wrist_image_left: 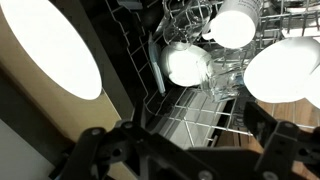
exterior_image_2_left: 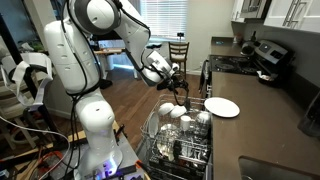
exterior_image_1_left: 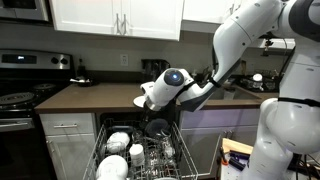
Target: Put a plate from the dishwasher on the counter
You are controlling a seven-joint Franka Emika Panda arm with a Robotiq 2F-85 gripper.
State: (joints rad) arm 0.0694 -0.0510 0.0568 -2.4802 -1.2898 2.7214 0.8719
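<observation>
Found the gripper (wrist_image_left: 180, 140) spread wide and empty, both fingers (wrist_image_left: 92, 150) low in the wrist view with nothing between them. Placed it above the dishwasher (exterior_image_2_left: 160, 150), over the pulled-out rack (wrist_image_left: 195, 118) and clear of the dishes inside. Traced the arm (exterior_image_2_left: 128, 35) back from there toward the floor side of the dishwasher, away from the cabinets.

Logged several rounded white cups or bowls (wrist_image_left: 185, 62) standing in the rack beneath the gripper; could not tell cups from bowls among them.

Located the plate (exterior_image_2_left: 222, 107) outside the dishwasher. Found it lying flat on the counter (exterior_image_2_left: 275, 135), just beside the dishwasher opening, on the side toward the stove (exterior_image_2_left: 235, 62). Confirmed this in the wrist view: white plate on brown surface, apart from the rack's edge, touching neither rack nor gripper.
</observation>
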